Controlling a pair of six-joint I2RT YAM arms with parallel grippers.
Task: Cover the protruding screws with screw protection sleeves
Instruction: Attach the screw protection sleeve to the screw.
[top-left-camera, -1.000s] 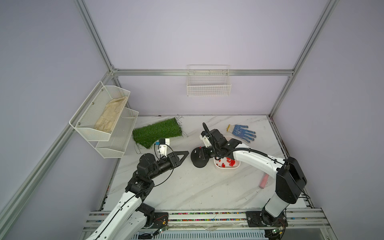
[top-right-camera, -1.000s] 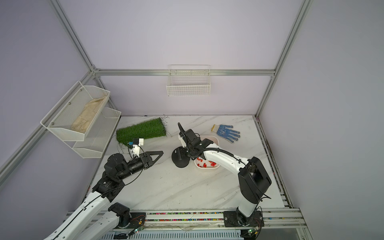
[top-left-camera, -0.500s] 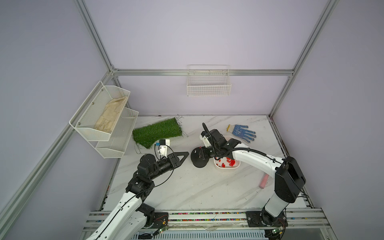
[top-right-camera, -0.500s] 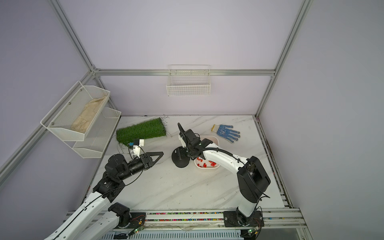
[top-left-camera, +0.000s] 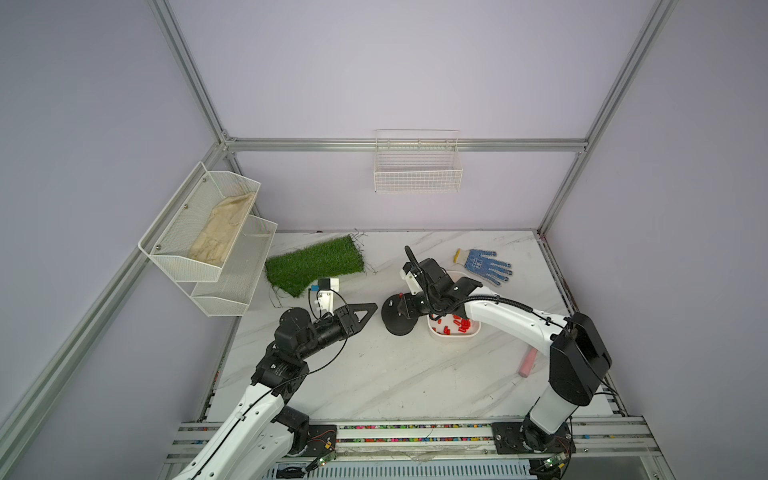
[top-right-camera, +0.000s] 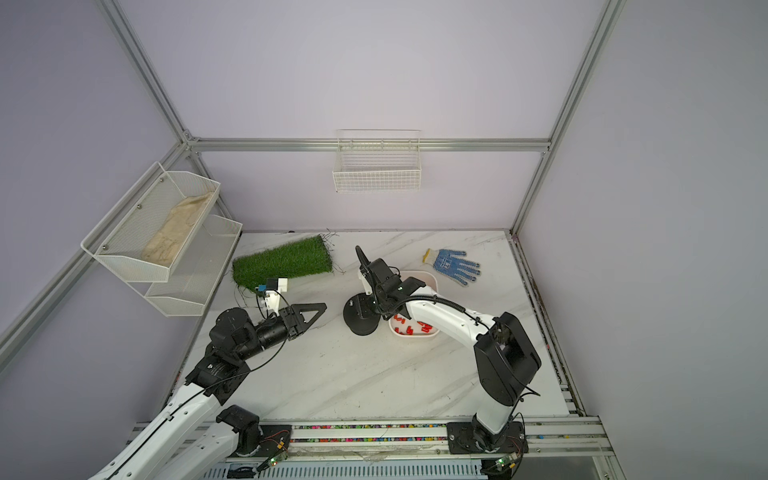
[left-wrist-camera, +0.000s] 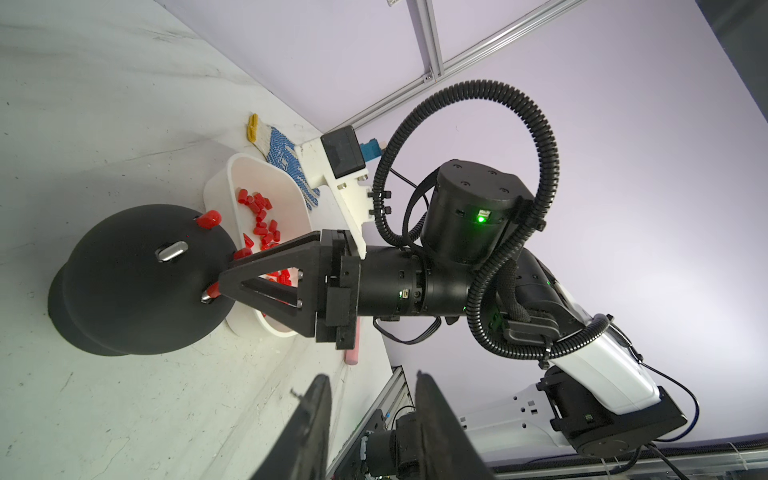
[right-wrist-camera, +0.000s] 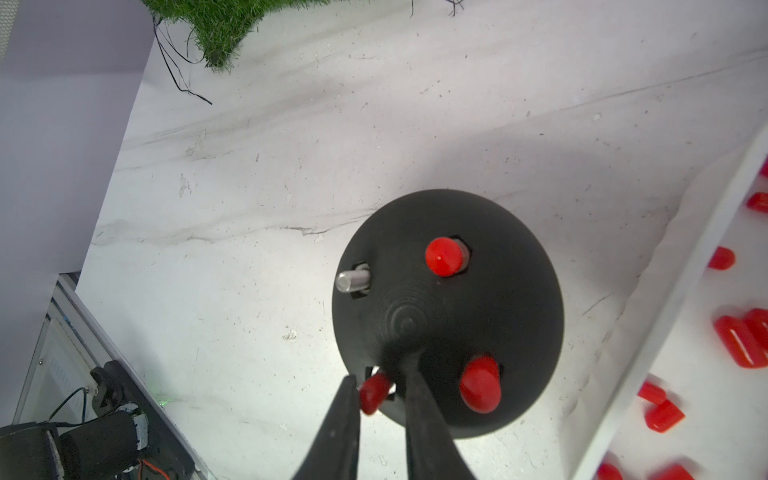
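Right fingers, slightly parted, flank one red sleeve; bare screw beyond, tray beside; left fingers parted, empty.

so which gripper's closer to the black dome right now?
Right. The right gripper is at the black dome, jaws either side of a red sleeve on it. The left gripper hangs beside the dome, clear of it.
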